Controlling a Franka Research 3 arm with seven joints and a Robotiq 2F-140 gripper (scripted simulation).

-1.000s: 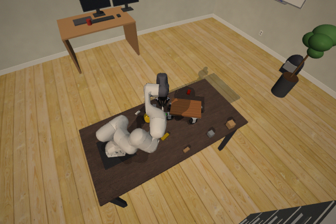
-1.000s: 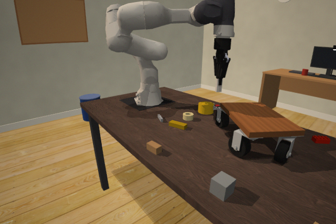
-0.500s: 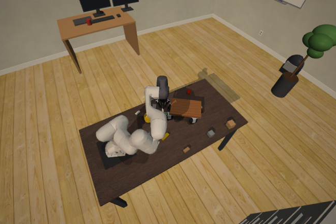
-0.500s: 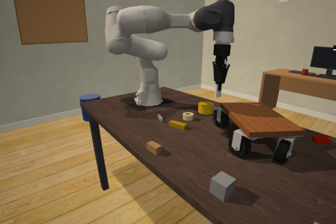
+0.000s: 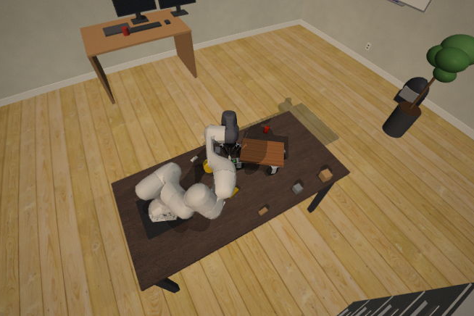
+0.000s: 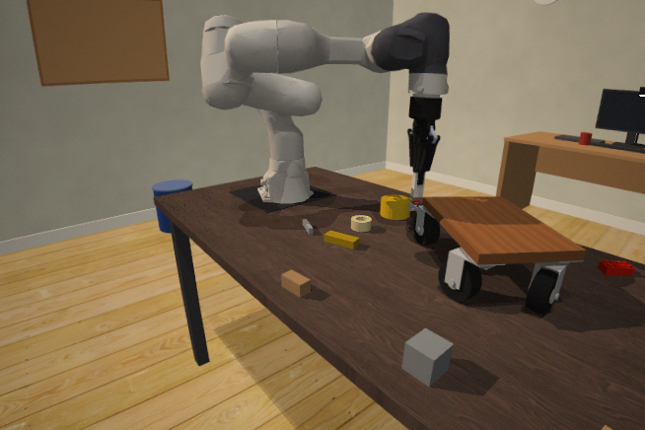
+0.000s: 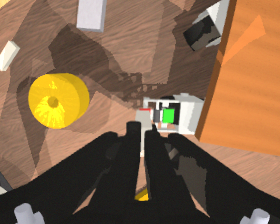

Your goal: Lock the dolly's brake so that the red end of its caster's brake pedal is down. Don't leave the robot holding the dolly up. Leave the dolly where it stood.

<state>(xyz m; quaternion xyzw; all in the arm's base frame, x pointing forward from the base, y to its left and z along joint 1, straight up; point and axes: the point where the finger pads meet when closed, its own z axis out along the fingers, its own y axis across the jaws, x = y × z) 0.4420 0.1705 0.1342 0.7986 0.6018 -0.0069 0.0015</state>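
On the dark wooden table (image 6: 262,252) stands the dolly (image 6: 506,230), all its visible casters on the surface, its wooden deck level. Above its corner caster (image 6: 426,227) nearest the arm, the gripper (image 6: 418,188) points straight down with its fingers pressed fully together, grasping nothing. Its tips sit right at the red end of the brake pedal (image 7: 148,113); contact cannot be confirmed. The pedal's green end (image 7: 168,115) lies toward the deck. A yellow cylinder (image 6: 394,206) stands just beside the caster, a tape roll (image 6: 361,222) and yellow bar (image 6: 341,239) nearby.
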